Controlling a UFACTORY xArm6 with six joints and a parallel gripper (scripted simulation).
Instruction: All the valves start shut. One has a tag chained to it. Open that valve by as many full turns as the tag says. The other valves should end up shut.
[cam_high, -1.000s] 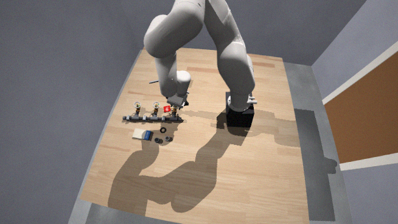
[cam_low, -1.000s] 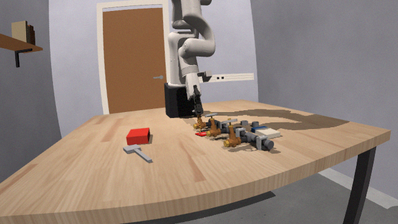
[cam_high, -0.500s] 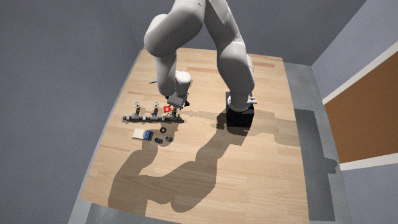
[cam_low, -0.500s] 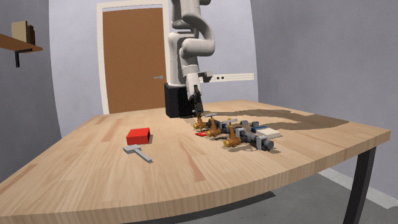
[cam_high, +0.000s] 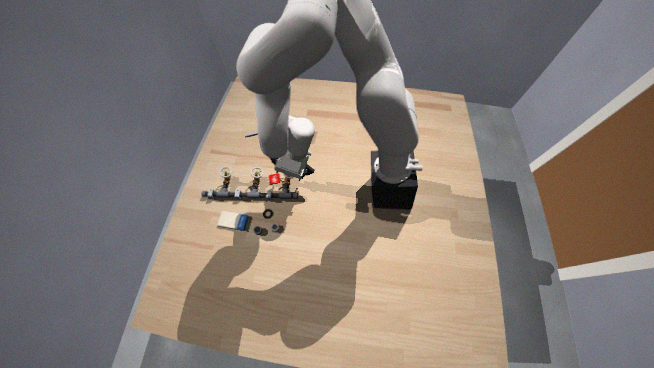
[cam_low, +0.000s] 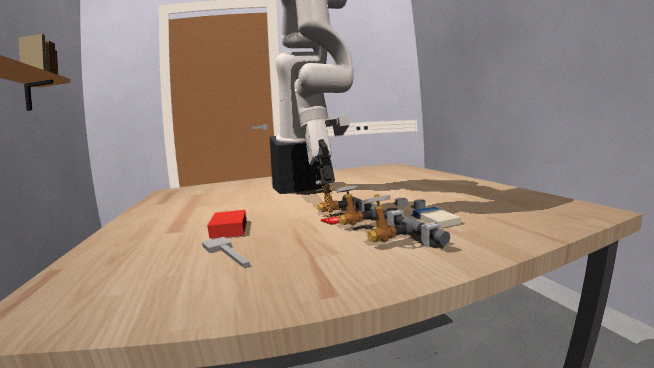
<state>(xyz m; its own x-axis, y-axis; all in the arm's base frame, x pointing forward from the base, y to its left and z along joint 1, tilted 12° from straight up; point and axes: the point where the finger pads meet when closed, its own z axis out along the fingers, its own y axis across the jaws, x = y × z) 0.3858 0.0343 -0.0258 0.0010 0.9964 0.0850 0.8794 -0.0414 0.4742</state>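
Observation:
Three brass valves stand in a row on a grey pipe (cam_high: 252, 194). The left valve (cam_high: 225, 176) and the middle valve (cam_high: 256, 175) show their round handwheels. A red tag (cam_high: 274, 178) lies next to the right valve (cam_high: 285, 186); it also shows in the side view (cam_low: 330, 220). My gripper (cam_high: 294, 173) hangs right above the right valve and covers its handwheel. In the side view the gripper (cam_low: 325, 177) is open, with its fingers just above that valve (cam_low: 327, 202), gripping nothing.
A white and blue block (cam_high: 234, 220), a black ring (cam_high: 267, 217) and two small grey caps (cam_high: 266, 229) lie beside the pipe. A red box (cam_low: 227, 223) and a grey T-shaped tool (cam_low: 226, 249) lie farther off. The black robot base (cam_high: 394, 192) stands nearby.

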